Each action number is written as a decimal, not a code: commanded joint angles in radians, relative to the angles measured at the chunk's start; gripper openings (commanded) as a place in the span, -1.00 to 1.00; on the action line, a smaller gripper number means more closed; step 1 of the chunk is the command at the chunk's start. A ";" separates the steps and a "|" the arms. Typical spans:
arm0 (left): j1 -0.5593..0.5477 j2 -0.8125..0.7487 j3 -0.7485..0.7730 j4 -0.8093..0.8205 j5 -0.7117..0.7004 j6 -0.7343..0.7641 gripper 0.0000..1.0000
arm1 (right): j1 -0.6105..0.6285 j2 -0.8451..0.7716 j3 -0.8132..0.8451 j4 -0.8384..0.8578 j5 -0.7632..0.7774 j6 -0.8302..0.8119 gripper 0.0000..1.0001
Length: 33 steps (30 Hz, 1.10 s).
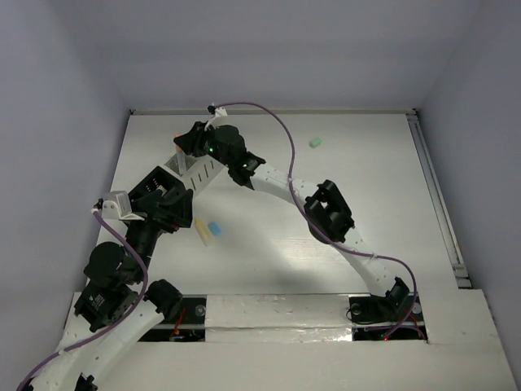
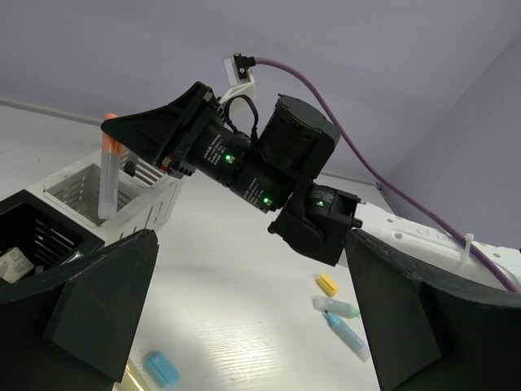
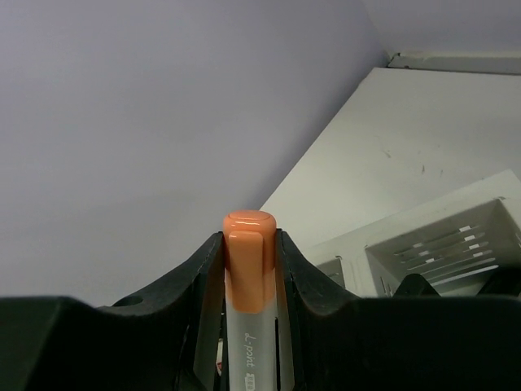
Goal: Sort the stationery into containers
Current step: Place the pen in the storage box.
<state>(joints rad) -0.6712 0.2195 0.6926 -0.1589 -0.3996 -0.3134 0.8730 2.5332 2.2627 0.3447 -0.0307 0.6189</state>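
My right gripper [image 3: 250, 244] is shut on an orange-capped clear marker [image 3: 250, 281]. It holds the marker upright, just above the white container [image 2: 151, 204], at the table's far left [image 1: 195, 171]. The black container [image 2: 32, 232] stands right beside the white one, and there is something pale inside it. My left gripper [image 2: 251, 244] is open and empty, hovering low over the table near a blue block [image 2: 161, 368] and a yellow stick [image 1: 202, 232]. Farther off lie a yellow block [image 2: 327, 283], a green marker [image 2: 338, 307] and a blue marker [image 2: 346, 334].
A small green piece [image 1: 315, 142] lies alone at the far middle of the table. The right arm [image 1: 326, 212] stretches diagonally across the table's centre. A metal rail [image 1: 435, 195] runs along the right edge. Grey walls close in on three sides.
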 commanded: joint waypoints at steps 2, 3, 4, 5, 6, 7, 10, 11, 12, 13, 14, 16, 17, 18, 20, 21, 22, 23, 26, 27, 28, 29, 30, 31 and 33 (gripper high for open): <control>0.019 0.008 0.004 0.036 0.008 0.017 0.98 | 0.018 0.007 0.046 0.042 0.000 -0.090 -0.75; 0.019 0.007 0.001 0.038 0.010 0.019 0.98 | 0.027 0.003 0.034 0.045 0.000 -0.097 -0.70; 0.019 0.006 0.001 0.039 0.013 0.017 0.98 | 0.027 0.001 0.034 0.043 0.000 -0.113 -0.70; 0.028 0.006 0.001 0.039 0.016 0.019 0.98 | 0.027 -0.001 0.035 0.039 0.000 -0.119 -0.88; 0.028 0.007 0.001 0.041 0.021 0.017 0.98 | 0.027 -0.001 0.040 0.027 0.008 -0.123 -1.00; 0.028 0.007 0.001 0.042 0.024 0.017 0.98 | 0.027 0.002 0.041 0.025 0.014 -0.127 -1.00; 0.039 0.014 -0.001 0.044 0.036 0.017 0.98 | 0.027 0.013 0.067 0.013 0.025 -0.137 -1.00; 0.039 0.015 -0.001 0.044 0.039 0.017 0.98 | 0.027 0.028 0.080 0.008 0.055 -0.139 -1.00; 0.039 0.017 -0.001 0.045 0.041 0.017 0.98 | 0.027 0.036 0.098 -0.006 0.064 -0.140 -1.00; 0.048 0.018 -0.002 0.047 0.042 0.017 0.98 | 0.027 0.042 0.125 -0.010 0.071 -0.140 -1.00; 0.048 0.020 -0.002 0.048 0.045 0.017 0.98 | 0.027 0.047 0.133 -0.006 0.077 -0.140 -1.00; 0.058 0.021 -0.001 0.048 0.048 0.019 0.98 | 0.027 0.047 0.138 0.011 0.086 -0.140 -1.00; 0.058 0.023 -0.001 0.048 0.050 0.017 0.98 | 0.027 0.045 0.141 0.019 0.089 -0.140 -1.00; 0.058 0.023 -0.002 0.050 0.051 0.019 0.98 | 0.027 0.048 0.143 0.025 0.095 -0.142 -1.00; 0.058 0.026 -0.002 0.052 0.056 0.020 0.98 | 0.027 0.056 0.147 0.024 0.095 -0.156 -1.00; 0.067 0.027 -0.002 0.052 0.056 0.022 0.98 | 0.027 0.059 0.143 0.017 0.095 -0.160 -1.00; 0.067 0.027 -0.002 0.052 0.058 0.022 0.98 | 0.027 0.058 0.135 0.017 0.094 -0.160 -0.96; 0.067 0.029 -0.002 0.053 0.061 0.022 0.98 | 0.027 0.053 0.118 0.025 0.089 -0.159 -0.82; 0.076 0.032 -0.004 0.058 0.073 0.022 0.98 | 0.027 0.015 0.017 0.086 0.054 -0.156 -0.43; 0.087 0.032 -0.004 0.058 0.076 0.022 0.98 | 0.027 0.010 0.015 0.088 0.051 -0.162 -0.30; 0.087 0.032 -0.007 0.061 0.080 0.022 0.98 | 0.037 0.003 0.017 0.085 0.048 -0.179 -0.21; 0.087 0.034 -0.007 0.061 0.087 0.022 0.98 | 0.037 -0.004 0.020 0.080 0.043 -0.188 -0.03; 0.097 0.035 -0.007 0.062 0.090 0.022 0.98 | 0.037 -0.010 0.023 0.071 0.037 -0.195 0.03; 0.097 0.037 -0.007 0.064 0.093 0.020 0.98 | 0.037 -0.019 0.020 0.073 0.038 -0.205 0.09; 0.108 0.038 -0.007 0.065 0.099 0.020 0.98 | 0.037 -0.048 0.015 0.062 0.008 -0.228 0.18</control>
<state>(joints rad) -0.5751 0.2401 0.6910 -0.1532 -0.3233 -0.3058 0.8948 2.5858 2.2745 0.3515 0.0181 0.4442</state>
